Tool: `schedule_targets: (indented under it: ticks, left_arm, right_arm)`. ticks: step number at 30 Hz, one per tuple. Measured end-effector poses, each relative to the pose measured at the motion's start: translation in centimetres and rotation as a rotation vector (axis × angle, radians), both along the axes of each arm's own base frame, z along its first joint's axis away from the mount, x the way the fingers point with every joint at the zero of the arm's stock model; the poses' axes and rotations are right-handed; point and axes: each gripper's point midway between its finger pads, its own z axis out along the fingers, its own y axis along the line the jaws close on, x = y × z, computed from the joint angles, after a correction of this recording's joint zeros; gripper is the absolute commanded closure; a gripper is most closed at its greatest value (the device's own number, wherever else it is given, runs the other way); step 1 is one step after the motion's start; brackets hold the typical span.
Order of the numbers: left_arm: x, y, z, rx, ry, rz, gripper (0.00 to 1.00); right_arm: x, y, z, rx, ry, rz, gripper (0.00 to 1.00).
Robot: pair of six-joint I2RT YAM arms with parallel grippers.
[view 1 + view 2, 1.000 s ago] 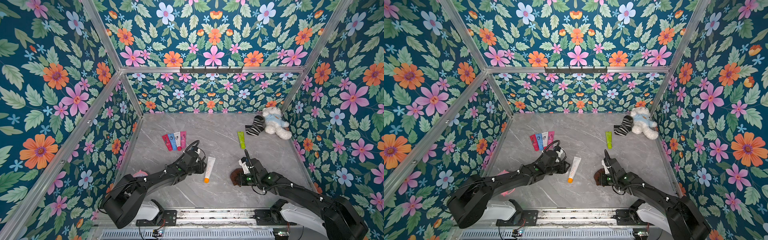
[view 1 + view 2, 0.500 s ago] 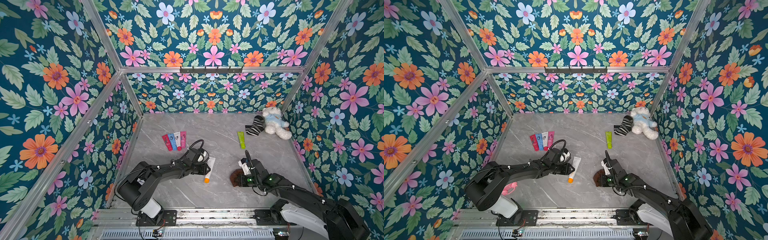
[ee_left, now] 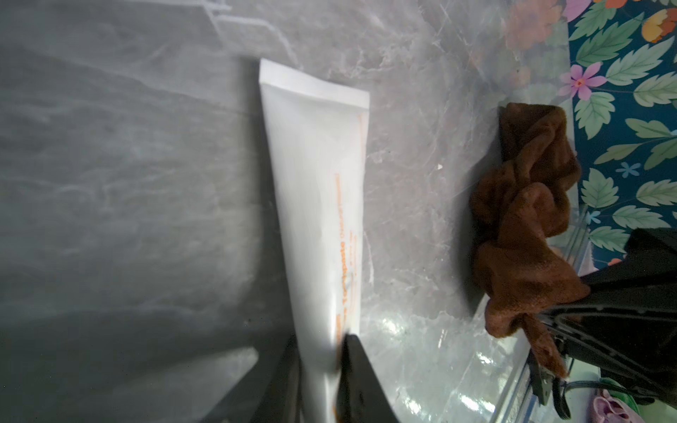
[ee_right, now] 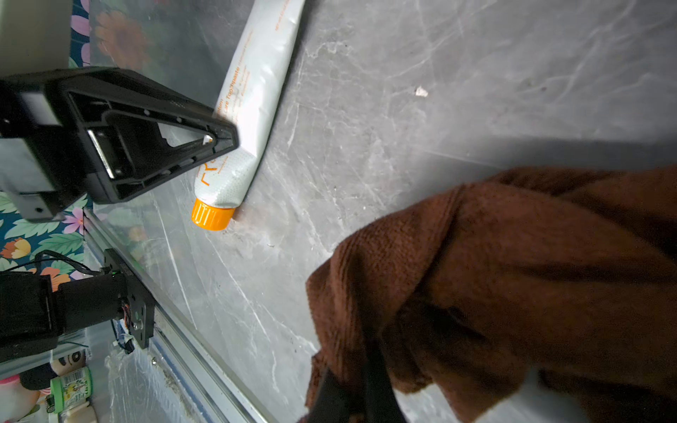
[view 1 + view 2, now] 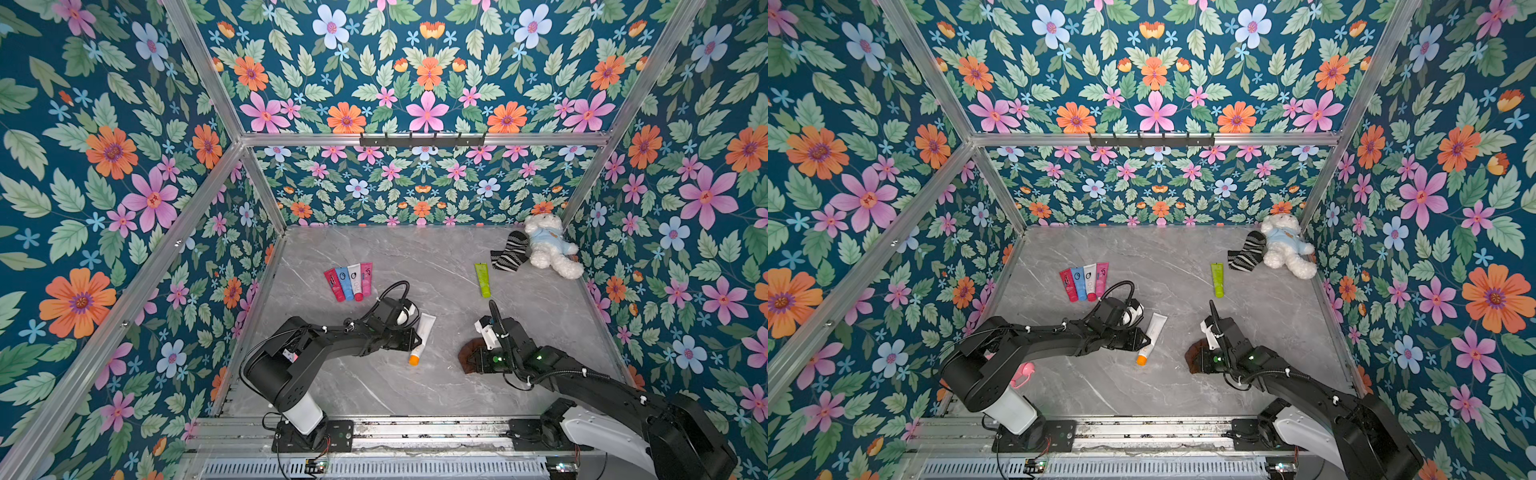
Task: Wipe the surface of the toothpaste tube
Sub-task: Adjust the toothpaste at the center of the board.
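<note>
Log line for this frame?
phase: pre-wipe | left gripper: closing on tube near middle | right gripper: shut on cloth, apart from tube | tube: flat on table

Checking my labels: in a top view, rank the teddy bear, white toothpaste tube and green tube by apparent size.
1. teddy bear, clearly largest
2. white toothpaste tube, longer-looking
3. green tube; it lies farther back, so this gap is unsure

Stretches left arm (image 5: 332, 338) low across, left gripper (image 5: 417, 340) closing on toothpaste tube (image 5: 427, 326); holds right arm (image 5: 582, 374) low, forward, right gripper (image 5: 478, 359) clamped on brown cloth (image 5: 467, 353).
</note>
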Motion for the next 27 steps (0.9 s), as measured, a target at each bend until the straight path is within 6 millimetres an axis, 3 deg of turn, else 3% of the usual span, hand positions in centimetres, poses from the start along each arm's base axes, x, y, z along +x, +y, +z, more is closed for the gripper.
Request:
schedule_targets:
  ticks: [6,14,20,23,27]
  left_arm:
    - [1.0,0.7,0.9,0.089,-0.051,0.024,0.95]
    - [3.8,3.8,4.0,0.498,-0.227,0.12,0.95]
    - [4.9,7.3,2.4,0.842,-0.279,0.144,0.95]
    - [4.7,7.7,1.4,0.962,-0.296,0.131,0.94]
    - [4.7,6.8,1.1,1.027,-0.337,0.113,0.77]
  right_arm:
    - [0.0,0.0,0.1,0.003,-0.005,0.0,1.0]
    - [0.0,0.1,0.1,0.009,-0.007,0.003,1.0]
    - [-0.1,0.1,0.1,0.009,-0.006,0.003,1.0]
    - [-0.1,0.0,0.2,0.01,-0.007,0.003,1.0]
    - [-0.1,0.0,0.5,0.015,-0.016,0.003,1.0]
